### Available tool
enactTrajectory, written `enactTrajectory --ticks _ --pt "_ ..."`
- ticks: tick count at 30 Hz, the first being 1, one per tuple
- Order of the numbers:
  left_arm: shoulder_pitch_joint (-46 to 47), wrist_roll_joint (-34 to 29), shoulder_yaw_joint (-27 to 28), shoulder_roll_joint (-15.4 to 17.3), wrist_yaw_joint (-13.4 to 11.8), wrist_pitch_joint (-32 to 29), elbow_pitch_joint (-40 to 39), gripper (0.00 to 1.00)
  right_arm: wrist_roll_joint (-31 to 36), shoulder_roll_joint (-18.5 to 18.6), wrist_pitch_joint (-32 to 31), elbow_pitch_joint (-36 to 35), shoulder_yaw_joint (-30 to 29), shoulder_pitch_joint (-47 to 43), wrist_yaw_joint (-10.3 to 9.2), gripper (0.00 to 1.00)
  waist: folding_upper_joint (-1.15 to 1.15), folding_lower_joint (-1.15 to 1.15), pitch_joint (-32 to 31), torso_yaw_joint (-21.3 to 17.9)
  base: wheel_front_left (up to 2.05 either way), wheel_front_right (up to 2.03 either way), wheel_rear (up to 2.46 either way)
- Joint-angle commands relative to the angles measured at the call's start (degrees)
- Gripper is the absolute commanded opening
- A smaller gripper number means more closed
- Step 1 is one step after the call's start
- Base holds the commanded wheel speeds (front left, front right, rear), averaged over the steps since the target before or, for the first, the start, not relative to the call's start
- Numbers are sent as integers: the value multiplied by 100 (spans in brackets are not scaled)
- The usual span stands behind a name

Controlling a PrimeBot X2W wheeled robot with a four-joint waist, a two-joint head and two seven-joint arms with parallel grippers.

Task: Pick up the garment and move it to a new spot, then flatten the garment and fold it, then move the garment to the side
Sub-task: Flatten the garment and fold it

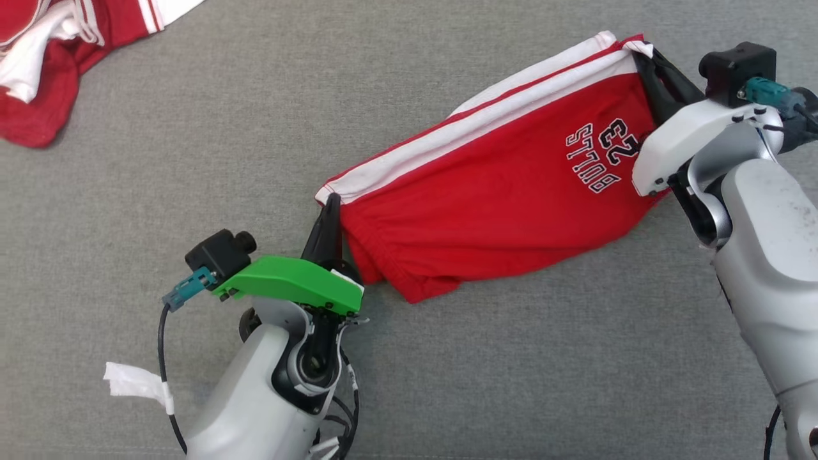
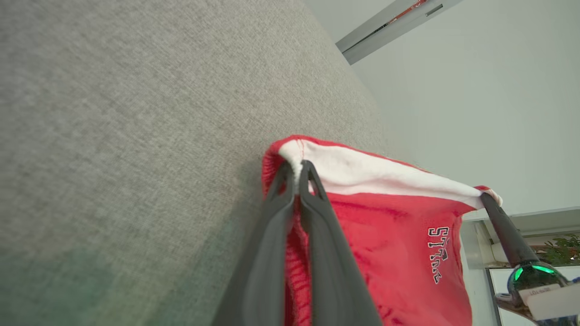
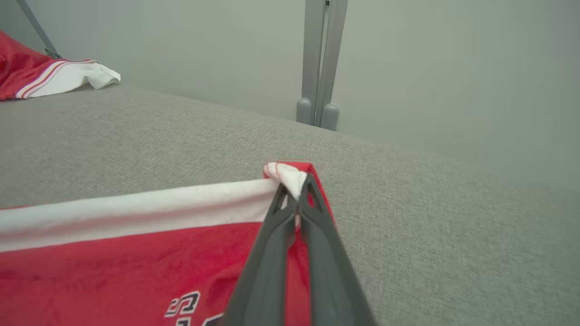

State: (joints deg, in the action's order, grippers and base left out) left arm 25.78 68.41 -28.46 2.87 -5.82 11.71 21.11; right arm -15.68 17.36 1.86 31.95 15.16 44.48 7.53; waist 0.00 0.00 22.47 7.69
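- Head view, nearest the robot: the left hand [image 1: 331, 203] is pinching the near corner of the garment [image 1: 498, 191], a pair of red shorts, at the end of its white side stripe [image 1: 486, 118]. The left wrist view is showing both dark fingers [image 2: 267, 244] pressed fully together with cloth squeezed between them.
- Just beyond, the garment is stretching slantwise between the two hands over the grey desk [image 1: 255, 128]. Its striped edge is being pulled into a straight line, and the red body is sagging below it toward the robot.
- I judge that the two-corner hold is serving to hold the cloth spread out, so that it can go down flat and not in a heap.
- A thin shadow is lying under the sagging red edge; I cannot tell whether that edge is touching the desk.
- Farther out, on the robot's right, the right hand [image 1: 641, 56] is clamping the far corner of the same stripe. It is likewise closed fully on cloth, as the right wrist view is showing.
- The step in hand is looking like the folding, with the striped edge being laid over the other half.
- Farthest away, at the desk's far left, a heap of other red and white clothes [image 1: 38, 83] is lying well apart, probably leaving the middle free for working.
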Motion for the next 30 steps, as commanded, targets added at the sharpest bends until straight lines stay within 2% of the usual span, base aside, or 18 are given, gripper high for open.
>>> enactTrajectory --ticks 1,5,7,8,9,10,15,22,27,30 --pt "155 91 -73 8 25 61 111 0 -44 45 15 215 68 178 -8 0 0 0 230 272 0 0 0" --pt "308 289 -340 11 41 188 344 0 -109 65 98 903 195 529 -8 0 0 0 202 342 0 0 0" --pt "361 321 -450 14 41 240 405 4 -113 65 202 1188 203 674 -8 41 0 0 173 366 0 0 0" --pt "373 341 -482 17 41 262 420 23 -109 61 285 1330 178 734 -8 85 0 0 150 376 0 0 0" --pt "384 321 -513 18 42 288 430 64 -98 53 360 1443 154 776 -8 100 0 0 128 382 0 0 0" --pt "388 261 -547 18 39 302 436 100 -81 39 436 1567 143 813 -8 100 0 0 95 385 0 0 0" --pt "254 -394 -500 113 -3 353 341 100 -66 -11 754 2032 162 930 -8 100 0 0 -106 367 0 0 0" --pt "-384 -1867 125 321 6 343 -427 100 -219 73 989 2456 303 798 -8 100 0 0 -522 328 0 0 0" --pt "-848 -2842 375 446 -20 344 -887 100 -489 203 686 2644 561 600 -8 100 0 0 -831 344 0 0 0" --pt "-1050 -3181 449 450 -43 344 -1011 100 -743 299 341 2646 772 500 -8 100 0 0 -898 388 0 0 0"
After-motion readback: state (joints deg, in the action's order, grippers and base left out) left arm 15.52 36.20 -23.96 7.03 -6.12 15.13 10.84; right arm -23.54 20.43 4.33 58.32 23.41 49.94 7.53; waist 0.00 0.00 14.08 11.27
